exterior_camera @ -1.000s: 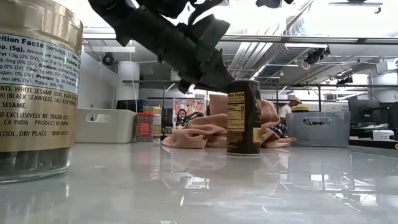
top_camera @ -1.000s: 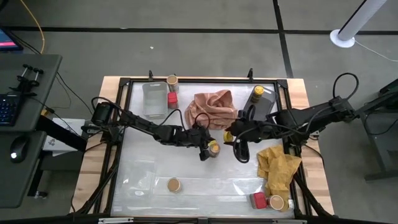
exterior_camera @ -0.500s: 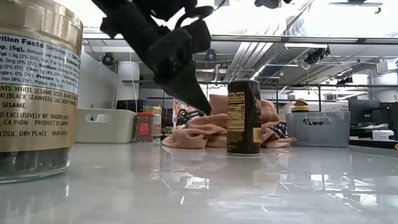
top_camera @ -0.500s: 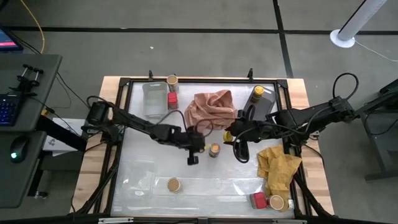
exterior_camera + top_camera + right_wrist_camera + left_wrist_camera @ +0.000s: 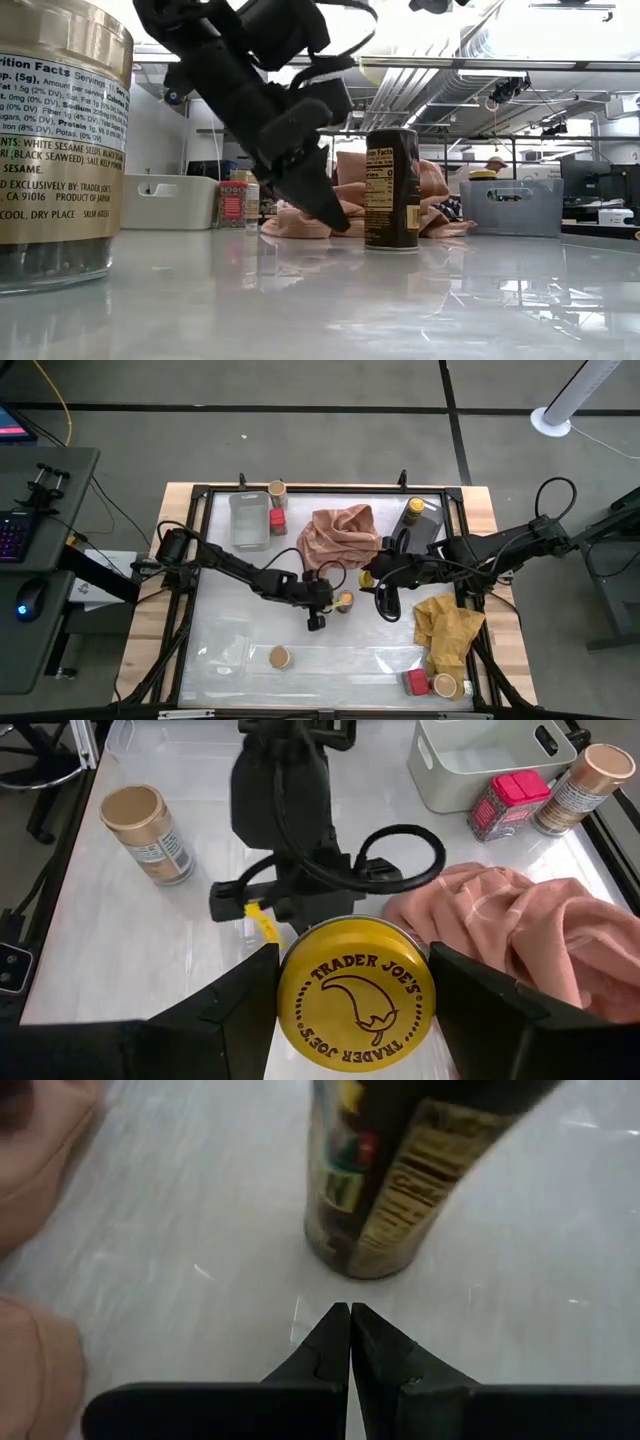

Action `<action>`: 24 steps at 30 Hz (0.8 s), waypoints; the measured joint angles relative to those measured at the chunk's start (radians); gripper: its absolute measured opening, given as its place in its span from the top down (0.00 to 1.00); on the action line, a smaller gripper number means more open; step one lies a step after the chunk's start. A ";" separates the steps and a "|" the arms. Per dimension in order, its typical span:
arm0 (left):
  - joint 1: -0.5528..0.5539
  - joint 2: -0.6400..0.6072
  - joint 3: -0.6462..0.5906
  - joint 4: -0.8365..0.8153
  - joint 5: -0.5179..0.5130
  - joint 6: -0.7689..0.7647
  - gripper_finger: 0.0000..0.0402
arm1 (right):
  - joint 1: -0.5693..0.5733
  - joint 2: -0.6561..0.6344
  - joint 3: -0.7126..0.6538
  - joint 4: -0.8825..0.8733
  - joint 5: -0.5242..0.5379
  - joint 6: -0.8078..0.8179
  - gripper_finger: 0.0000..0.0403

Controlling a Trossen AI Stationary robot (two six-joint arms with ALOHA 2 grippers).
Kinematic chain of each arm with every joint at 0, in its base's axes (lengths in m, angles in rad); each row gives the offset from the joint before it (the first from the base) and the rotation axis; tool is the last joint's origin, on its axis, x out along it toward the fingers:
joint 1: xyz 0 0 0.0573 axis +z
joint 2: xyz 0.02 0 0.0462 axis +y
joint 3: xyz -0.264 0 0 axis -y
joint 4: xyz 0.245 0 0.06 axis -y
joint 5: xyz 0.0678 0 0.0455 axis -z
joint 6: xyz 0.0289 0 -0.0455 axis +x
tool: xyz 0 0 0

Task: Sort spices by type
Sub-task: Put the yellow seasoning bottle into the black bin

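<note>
Two hands were at two separate jars

Two dark arms reached in toward the middle of the tabletop (image 5: 240, 650). The left hand (image 5: 316, 622) hung low, just beside a dark jar standing on the table, its fingers (image 5: 330, 1342) pressed together with nothing between them; the left wrist view showed their tips pointing at the foot of that jar (image 5: 400, 1180), a little short of it. The right hand (image 5: 372, 582) held a yellow-lidded jar up in the air. Its fingers (image 5: 235, 995) stood wide apart, one on each side of the yellow lid (image 5: 355, 990).

In the high view the other spices lay scattered. A tan-lidded jar (image 5: 277, 490) stood at the far edge with a red box (image 5: 276, 517) next to it, beside a clear tray (image 5: 248, 520). A second tan-lidded jar (image 5: 281, 656) stood alone near the front. A third tan-lidded jar (image 5: 446, 685) and a second red box (image 5: 417, 681) sat together at the front right corner, below a yellow cloth (image 5: 448, 628). Another yellow-lidded container (image 5: 414, 507) stood at the far right, in or against a grey tray (image 5: 428, 525); which could not be told. A pink cloth (image 5: 340, 532) lay bunched behind the centre.
</note>
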 joint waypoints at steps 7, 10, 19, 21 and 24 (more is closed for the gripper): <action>0.000 -0.002 0.002 0.118 -0.001 -0.008 1.00 | 0.000 0.000 0.000 0.001 0.000 0.017 0.43; 0.000 -0.002 0.002 0.152 -0.001 -0.024 1.00 | 0.000 0.000 0.000 0.001 0.000 0.017 0.43; 0.000 -0.003 0.001 0.239 -0.023 -0.035 1.00 | -0.003 0.000 0.000 0.010 -0.024 0.045 0.43; 0.000 -0.002 0.001 0.253 -0.031 -0.035 1.00 | -0.009 0.003 0.000 0.019 -0.044 0.066 0.43; 0.006 -0.012 0.001 0.221 -0.019 -0.012 1.00 | -0.019 0.027 0.000 0.023 -0.081 0.105 0.43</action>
